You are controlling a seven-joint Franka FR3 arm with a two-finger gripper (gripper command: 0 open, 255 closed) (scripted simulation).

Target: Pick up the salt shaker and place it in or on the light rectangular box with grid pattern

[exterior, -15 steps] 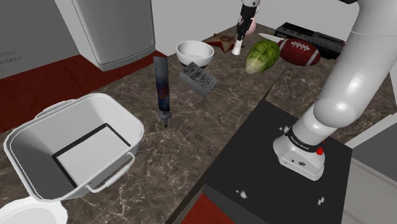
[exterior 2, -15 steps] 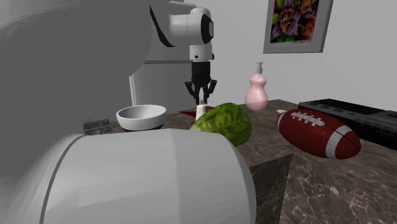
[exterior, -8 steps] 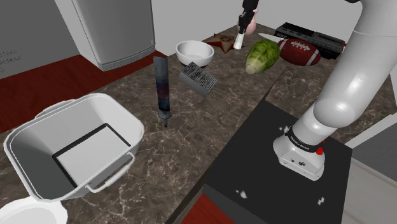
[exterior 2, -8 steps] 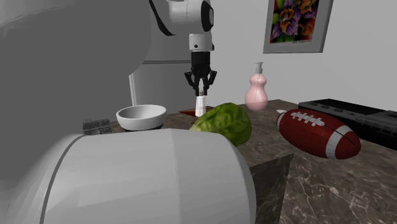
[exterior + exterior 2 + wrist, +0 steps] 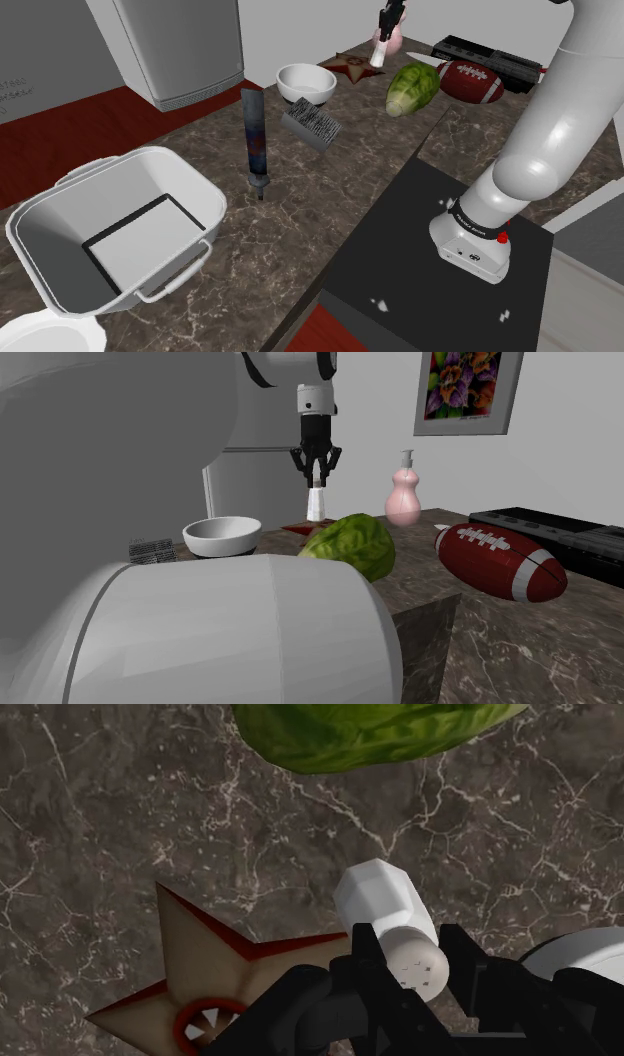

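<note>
- We see a dark marbled counter (image 5: 300, 200) carrying everything.
- The white arm (image 5: 560, 110) rises from its stand and reaches towards the shoulder view's top.
- A white box (image 5: 55, 235) sits at that view's lower left, well apart from the shaker.
- A football (image 5: 470, 82) lies beside a green lettuce (image 5: 412, 88).
- A white bowl (image 5: 306, 82) stands near a star-shaped trinket (image 5: 210, 964).
- The black gripper (image 5: 318, 479) clasps the cap of the white salt shaker (image 5: 317, 504), which hangs upright above the counter, between star and lettuce.

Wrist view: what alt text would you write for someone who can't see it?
A black claw clasps a white salt shaker by its top, above a dark marbled counter. A tan-and-red star lies beside it, with a green lettuce beyond.
</note>
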